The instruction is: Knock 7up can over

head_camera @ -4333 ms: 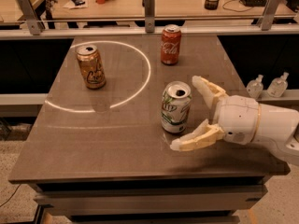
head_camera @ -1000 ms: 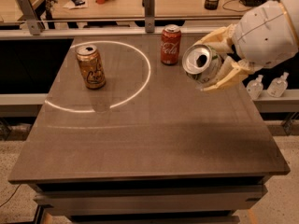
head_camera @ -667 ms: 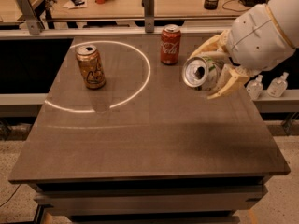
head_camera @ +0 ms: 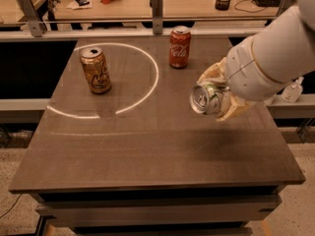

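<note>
The 7up can [head_camera: 205, 99] is held in the air above the right part of the dark table [head_camera: 147, 151], tipped on its side with its silver top facing me. My gripper [head_camera: 219, 95] is shut on the can; its cream fingers [head_camera: 235, 109] wrap around the can's body. The white arm reaches in from the upper right. The can's green markings are mostly hidden by the fingers.
A gold/orange can [head_camera: 96, 70] stands upright at the back left, inside a bright ring of light. A red Coca-Cola can [head_camera: 179, 46] stands upright at the back centre. A railing and desks lie behind the table. A bottle [head_camera: 294, 90] stands at the right.
The gripper has closed on the can, lifted it off the table and tipped it sideways. Over the last second it has moved the can down and toward the table's middle.
</note>
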Controlling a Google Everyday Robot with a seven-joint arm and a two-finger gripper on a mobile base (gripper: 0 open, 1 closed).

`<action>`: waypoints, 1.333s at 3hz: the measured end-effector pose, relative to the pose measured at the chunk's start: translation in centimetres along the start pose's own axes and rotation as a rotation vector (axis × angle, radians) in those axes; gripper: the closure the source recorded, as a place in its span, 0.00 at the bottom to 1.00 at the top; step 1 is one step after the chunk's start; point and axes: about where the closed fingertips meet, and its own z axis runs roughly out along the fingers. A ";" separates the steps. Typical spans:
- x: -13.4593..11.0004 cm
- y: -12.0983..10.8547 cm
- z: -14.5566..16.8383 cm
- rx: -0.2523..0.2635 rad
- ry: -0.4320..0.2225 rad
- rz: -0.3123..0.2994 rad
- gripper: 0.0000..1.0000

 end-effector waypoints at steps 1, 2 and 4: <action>-0.4 0.9 1.8 0.002 0.043 -0.017 1.00; -1.1 2.3 3.5 -0.031 0.051 -0.049 1.00; -1.3 4.4 5.8 -0.090 0.071 -0.090 1.00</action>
